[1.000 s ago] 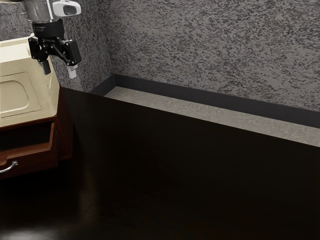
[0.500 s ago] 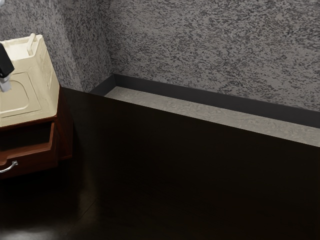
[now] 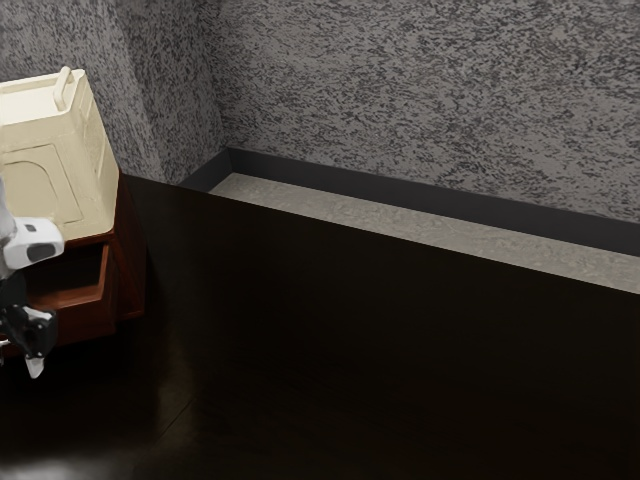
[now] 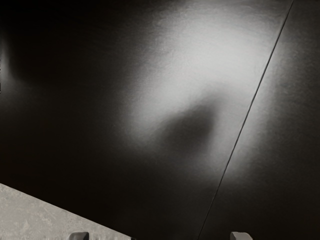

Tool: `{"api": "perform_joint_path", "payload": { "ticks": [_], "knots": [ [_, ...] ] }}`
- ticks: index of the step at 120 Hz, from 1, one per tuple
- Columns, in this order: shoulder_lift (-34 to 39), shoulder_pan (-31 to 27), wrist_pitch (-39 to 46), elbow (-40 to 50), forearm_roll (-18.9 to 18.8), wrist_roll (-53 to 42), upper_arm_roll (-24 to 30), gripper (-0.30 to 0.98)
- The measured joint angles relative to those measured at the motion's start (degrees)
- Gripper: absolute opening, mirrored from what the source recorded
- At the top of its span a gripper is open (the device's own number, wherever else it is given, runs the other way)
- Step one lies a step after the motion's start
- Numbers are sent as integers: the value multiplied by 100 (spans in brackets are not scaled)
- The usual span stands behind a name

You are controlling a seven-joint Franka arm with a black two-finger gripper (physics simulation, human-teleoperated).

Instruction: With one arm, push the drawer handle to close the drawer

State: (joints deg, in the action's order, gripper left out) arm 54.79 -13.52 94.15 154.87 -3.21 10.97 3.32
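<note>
Cut off at the exterior view's left edge, my gripper, fingers apart, mostly hides the handle of the open drawer.

Drawer: reddish-brn wood, dark inside, upright, open w/ front pulled out twd near side, at ext. view's far left edge, partly cut off. Handle: pale/silvery bit on drawer's near face, mostly hidden, shape unclear.
</note>
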Motion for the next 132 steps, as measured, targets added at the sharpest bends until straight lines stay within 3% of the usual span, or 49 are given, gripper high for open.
{"api": "perform_joint_path", "payload": {
  "ticks": [21, 38, 52, 90, 132],
  "knots": [
    [-560, -845, 1052, 465, -2, 59, 458, 3],
    [-1738, -1621, 2127, 631, 3, 188, 833, -4],
    [-2250, -2060, 2788, 583, -12, 271, 880, -7],
    [-3267, -2719, 3617, -60, -263, 390, 858, -10],
    [-3321, -2897, 3776, -366, -291, 302, 812, -10]
  ]
}}
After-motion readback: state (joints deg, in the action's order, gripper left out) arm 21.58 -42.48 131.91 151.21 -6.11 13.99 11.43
